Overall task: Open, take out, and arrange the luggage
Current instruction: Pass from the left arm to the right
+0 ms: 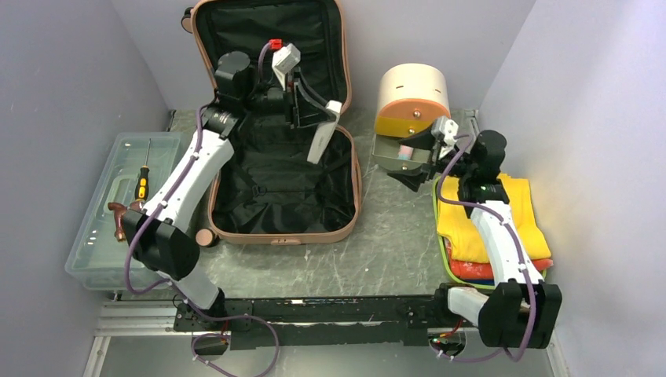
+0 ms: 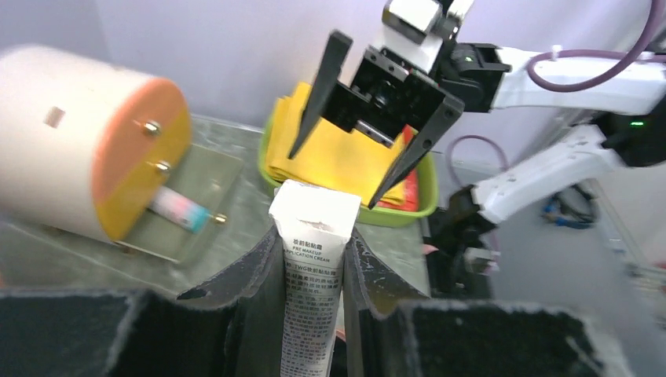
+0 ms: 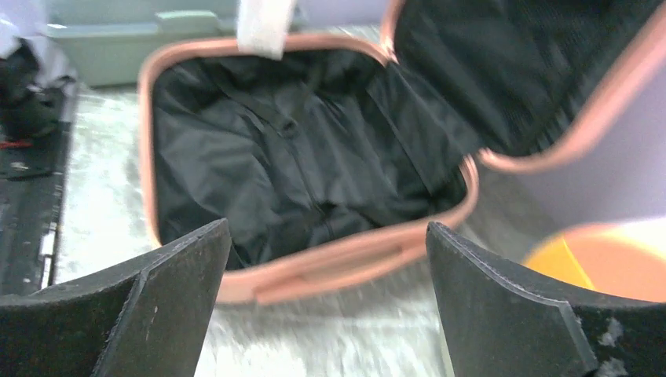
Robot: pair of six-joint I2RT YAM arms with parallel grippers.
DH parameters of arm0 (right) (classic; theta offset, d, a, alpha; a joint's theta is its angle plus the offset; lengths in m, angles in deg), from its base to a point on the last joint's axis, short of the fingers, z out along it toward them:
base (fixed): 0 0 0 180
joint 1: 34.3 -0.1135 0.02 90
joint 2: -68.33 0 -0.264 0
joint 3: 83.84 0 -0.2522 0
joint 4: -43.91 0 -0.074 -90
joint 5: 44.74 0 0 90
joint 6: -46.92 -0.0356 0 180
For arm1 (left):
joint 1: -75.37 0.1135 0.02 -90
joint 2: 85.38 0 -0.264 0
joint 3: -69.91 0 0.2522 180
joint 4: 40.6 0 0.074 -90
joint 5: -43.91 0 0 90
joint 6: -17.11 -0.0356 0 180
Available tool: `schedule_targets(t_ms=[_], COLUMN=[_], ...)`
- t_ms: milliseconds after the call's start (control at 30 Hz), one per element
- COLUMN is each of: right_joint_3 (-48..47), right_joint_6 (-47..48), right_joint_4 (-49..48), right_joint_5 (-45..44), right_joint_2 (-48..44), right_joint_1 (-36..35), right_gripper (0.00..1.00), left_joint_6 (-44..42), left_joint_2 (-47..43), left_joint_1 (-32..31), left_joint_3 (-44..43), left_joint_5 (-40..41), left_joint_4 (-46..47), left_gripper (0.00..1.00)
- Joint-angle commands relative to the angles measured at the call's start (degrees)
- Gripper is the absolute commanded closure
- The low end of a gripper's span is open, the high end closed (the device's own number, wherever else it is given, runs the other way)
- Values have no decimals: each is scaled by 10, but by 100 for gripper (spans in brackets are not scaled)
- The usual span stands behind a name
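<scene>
1. Luggage: salmon-pink hard shell, lying open with its lid upright. The black-lined base sits below the left gripper and across from the right gripper.
2. Lime-green tray: holds folded yellow cloth, just behind right gripper, under its arm.
3. Right gripper: fingers spread wide, facing the luggage opening.
4. Left gripper: pinching white cream tube, raised over the base.

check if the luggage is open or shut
Open. The luggage lies flat with its lid standing up against the back wall, and black lining shows in both halves.
</scene>
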Motion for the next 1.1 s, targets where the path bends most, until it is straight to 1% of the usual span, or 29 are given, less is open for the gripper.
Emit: schedule_targets(t_ms=[0, 33, 100, 167, 233, 300, 333, 433, 533, 633, 733, 1067], right_joint_3=[-71, -83, -100, -112, -121, -137, -145, -171, -182, -198, -226, -259], right_joint_6=[-108, -129, -206, -286, -354, -386, -383, -328, -309, -280, -246, -238], right_joint_4=[-128, -141, -195, -254, -304, -311, -298, -207, -178, -142, -98, -69], right_joint_5=[3, -13, -36, -62, -83, -92, -99, -131, -138, -141, -141, -159], right_joint_2=[0, 7, 25, 47, 70, 89, 95, 115, 136, 151, 165, 205], right_joint_1=[-92, -110, -142, -160, -171, -178, -184, -206, -235, -266, -292, -316], right_gripper=[3, 3, 4, 4, 4, 5, 6, 7, 9, 10, 11, 17], left_joint_6=[221, 263, 346, 399, 412, 403, 402, 414, 425, 429, 432, 455], left_joint_2=[-42, -46, -53, -58, -63, -68, -71, -72, -74, -76, -75, -70], left_joint_1=[21, 30, 44, 53, 55, 55, 55, 55, 54, 53, 52, 46], left_joint_3=[107, 129, 174, 209, 225, 239, 250, 271, 295, 308, 314, 322], left_joint_5=[-84, -85, -80, -70, -59, -47, -39, -28, -24, -23, -23, -21], left_joint_4=[251, 311, 427, 508, 520, 506, 507, 523, 543, 544, 546, 585], left_gripper=[89, 89, 89, 88, 87, 87, 87, 85, 83, 81, 81, 80])
